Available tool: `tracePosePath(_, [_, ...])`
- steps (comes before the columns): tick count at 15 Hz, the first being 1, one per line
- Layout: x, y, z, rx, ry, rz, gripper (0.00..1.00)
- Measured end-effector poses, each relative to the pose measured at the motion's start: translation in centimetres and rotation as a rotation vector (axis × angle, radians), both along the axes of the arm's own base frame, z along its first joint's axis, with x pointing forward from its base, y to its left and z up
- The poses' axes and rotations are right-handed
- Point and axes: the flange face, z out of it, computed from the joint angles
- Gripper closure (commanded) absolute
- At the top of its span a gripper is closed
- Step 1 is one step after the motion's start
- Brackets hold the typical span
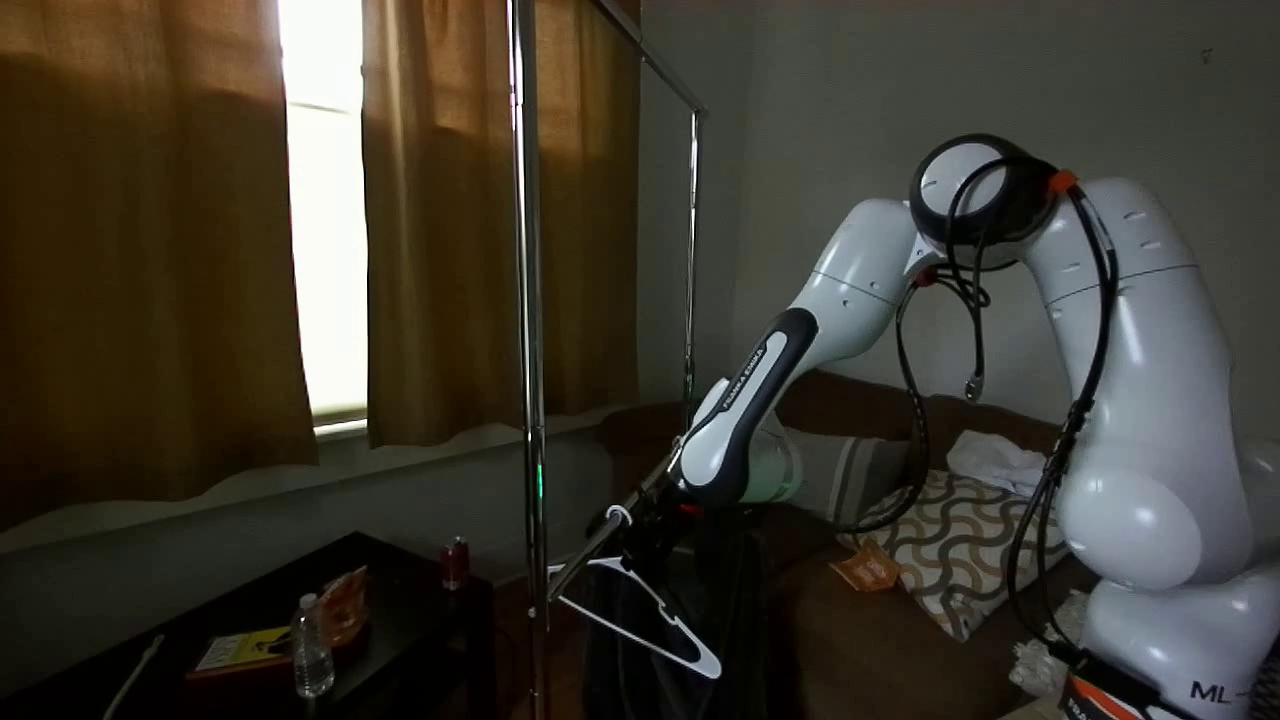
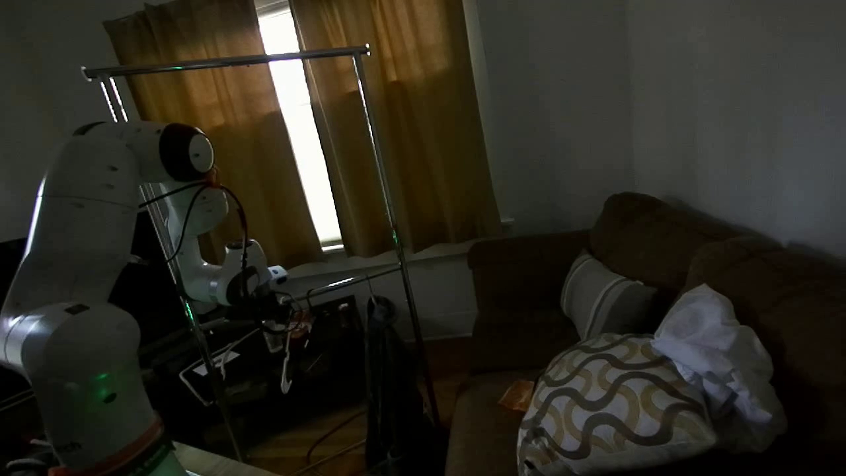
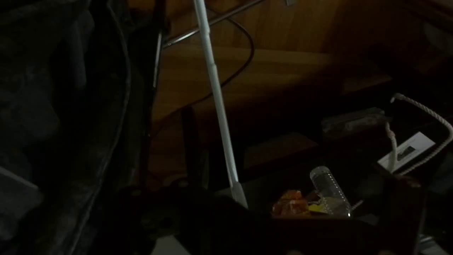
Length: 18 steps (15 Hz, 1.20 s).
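- The gripper (image 1: 648, 528) is hovering at the low bar (image 1: 585, 560) of the clothes rack (image 1: 529, 300), close by the white hanger (image 1: 640, 638); darkness is hiding its jaws, which are standing wide open and not gripping the hanger, so I cannot tell whether they are touching it.
- In an exterior view the hanger is hanging below the bar, its hook (image 1: 622, 510) apparently looping over it.
- In the wrist view a pale rod (image 3: 219, 95), perhaps a limb of the hanger, is crossing the middle.
- A dark garment (image 2: 390, 383) is hanging from the same bar, right of the gripper in an exterior view, and is filling the left of the wrist view.
- Good handling here is calling, I judge, for slow, small motion: with the hook apparently circling the bar, a hard sideways or downward pull is risking a jam, and the garment is leaving little room.
- The wrist view being so dark, both exterior views are offering the better check on clearance.
- To the left, a dark table (image 1: 400, 575) is bearing a clear bottle (image 1: 311, 655) and a red can (image 1: 455, 565); to the right, a patterned pillow (image 1: 960, 540) is lying on a brown sofa (image 1: 810, 620).
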Motion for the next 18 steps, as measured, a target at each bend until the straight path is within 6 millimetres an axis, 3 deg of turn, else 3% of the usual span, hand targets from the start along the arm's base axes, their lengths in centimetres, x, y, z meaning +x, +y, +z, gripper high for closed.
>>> tracePosePath(3, [0.6,0.3,-1.0,0.036,-0.024,0.054,0.0])
tracePosePath(10, [2.5,-1.3,-3.0,0.071,-0.081,0.096,0.0])
tracePosePath(13, [3.1,-1.1,-3.5,0.074,-0.102,0.116,0.35])
tracePosePath(18, [3.7,-0.7,-4.5,0.076,-0.105,0.141,0.74])
